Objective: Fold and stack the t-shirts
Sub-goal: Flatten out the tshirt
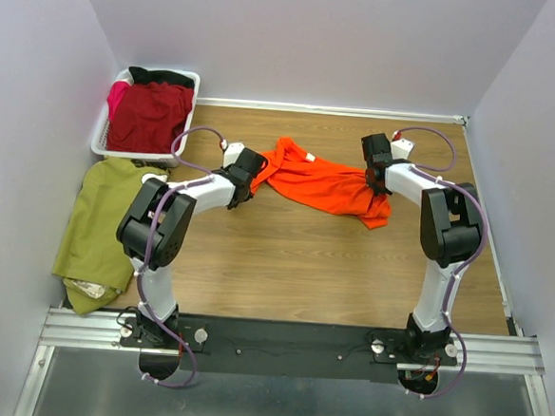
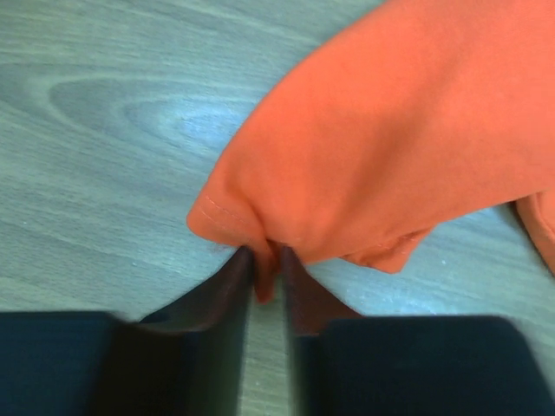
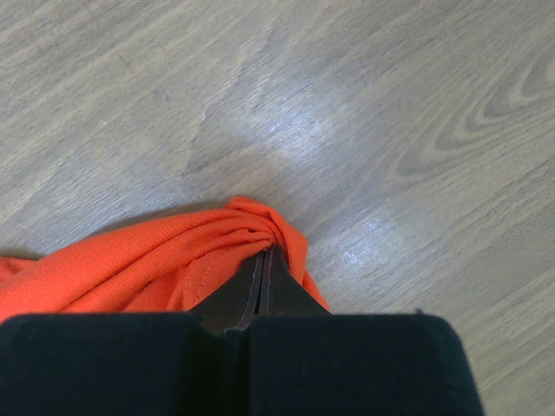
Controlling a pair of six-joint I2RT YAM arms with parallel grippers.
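Nearest, at the left edge beside the left arm, an olive shirt (image 1: 100, 219) lies folded. In the middle of the table (image 1: 282, 275) lies the orange shirt (image 1: 322, 183), bunched into a thick rope, not spread. Its long axis runs across the table, the left end a little farther back and the right end a little nearer.

Each arm has its own end. The left gripper (image 2: 266, 260) meets the shirt end-on, its jaws narrow with a small tuck of hem pinched between them; the rest of the cloth fans away ahead and to its right. The right gripper (image 3: 264, 256) is clamped tight on a gathered knot of cloth, the shirt trailing off to its left.

So the shirt lies between the claws, and the next move likely turns on drawing the ends apart along that axis to flatten it. The left pinch looks shallow and could slip.

Farthest, at the back left, a basket (image 1: 99, 140) holds a red shirt (image 1: 151, 115).
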